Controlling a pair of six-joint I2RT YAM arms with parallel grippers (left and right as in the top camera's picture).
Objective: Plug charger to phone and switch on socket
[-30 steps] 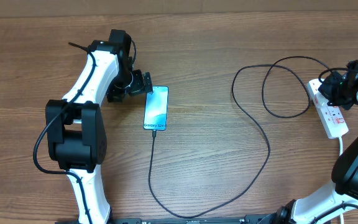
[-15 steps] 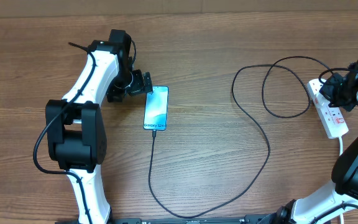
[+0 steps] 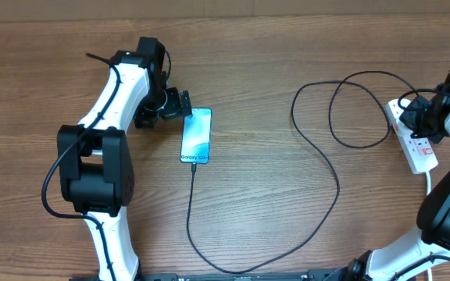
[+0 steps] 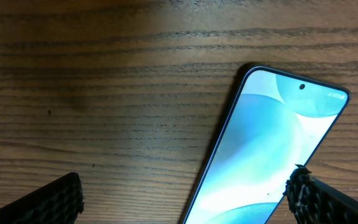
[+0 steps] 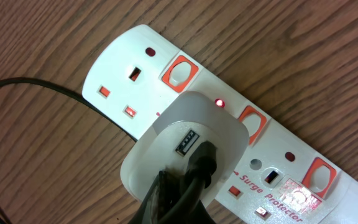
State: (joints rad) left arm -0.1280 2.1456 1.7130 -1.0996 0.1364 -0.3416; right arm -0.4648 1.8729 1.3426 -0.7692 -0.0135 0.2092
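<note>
On the surge-protector strip [image 3: 417, 150] under the right gripper [image 3: 424, 115] (pinched shut), with the cabled phone [image 3: 196, 136] just beside the spread left gripper [image 3: 176, 105], the red switch [image 5: 252, 120] beside the white adapter [image 5: 188, 146] is best pressed squarely.

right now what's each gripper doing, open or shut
left gripper: open, holding nothing, at the phone's top end
right gripper: shut, over the socket

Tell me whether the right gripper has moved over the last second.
Yes, slightly. The right gripper has shifted downward in the overhead view, relative to the unmoved socket.
</note>
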